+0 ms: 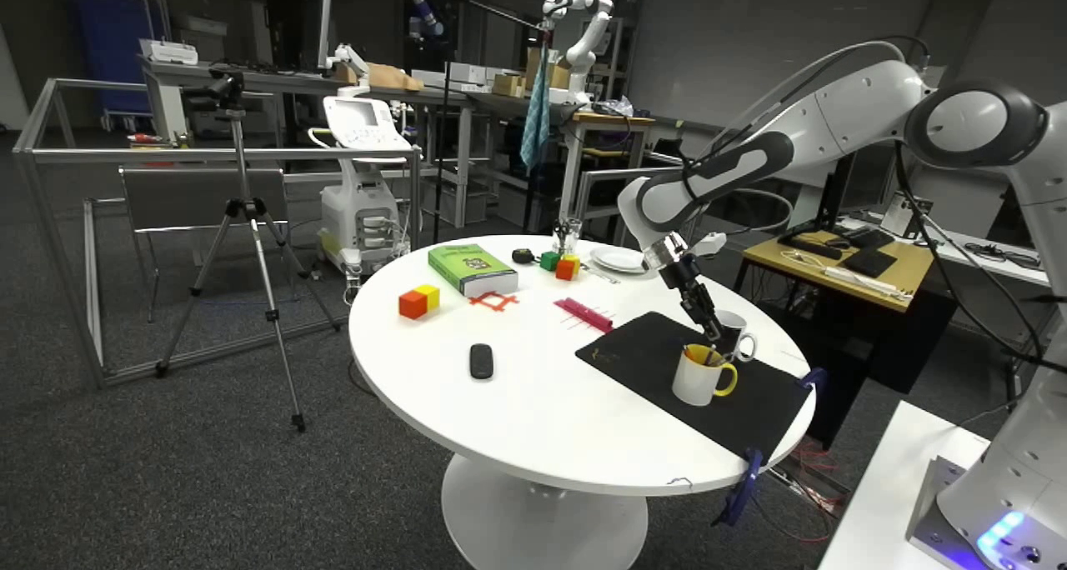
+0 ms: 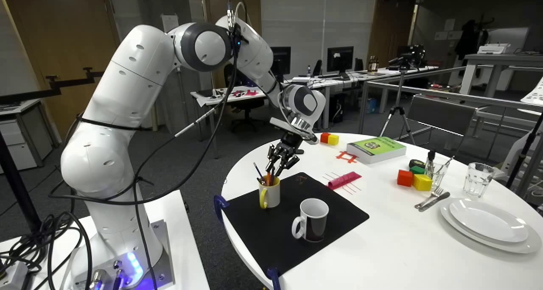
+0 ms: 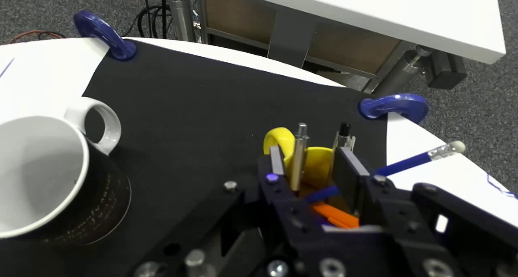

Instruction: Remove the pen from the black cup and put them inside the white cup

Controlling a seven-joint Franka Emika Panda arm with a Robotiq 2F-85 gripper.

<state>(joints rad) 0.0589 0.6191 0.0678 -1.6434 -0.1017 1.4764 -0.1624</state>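
Observation:
The white cup point(image 2: 273, 195) with yellow inside and handle stands upright on a black mat point(image 2: 254, 222); it also shows in an exterior view point(image 1: 693, 382). It holds several pens: a silver pen point(image 3: 299, 155), a clear pen with black end point(image 3: 343, 136), a blue pencil point(image 3: 408, 163) leaning out, and an orange pen point(image 3: 338, 217). The black cup point(image 2: 318, 227), white inside with a white handle, stands apart on the mat; its inside shows no pen in the wrist view point(image 3: 101, 204). My gripper point(image 3: 315, 161) is open over the white cup's mouth, pens between its fingers; contact is unclear.
Blue clamps point(image 3: 394, 107) hold the mat at the table edge. A pink holder point(image 2: 343, 179), a green book point(image 2: 375, 148), colored blocks point(image 2: 413, 179), glasses point(image 2: 477, 182), cutlery point(image 2: 432, 200) and white plates point(image 2: 492, 222) stand elsewhere on the round table.

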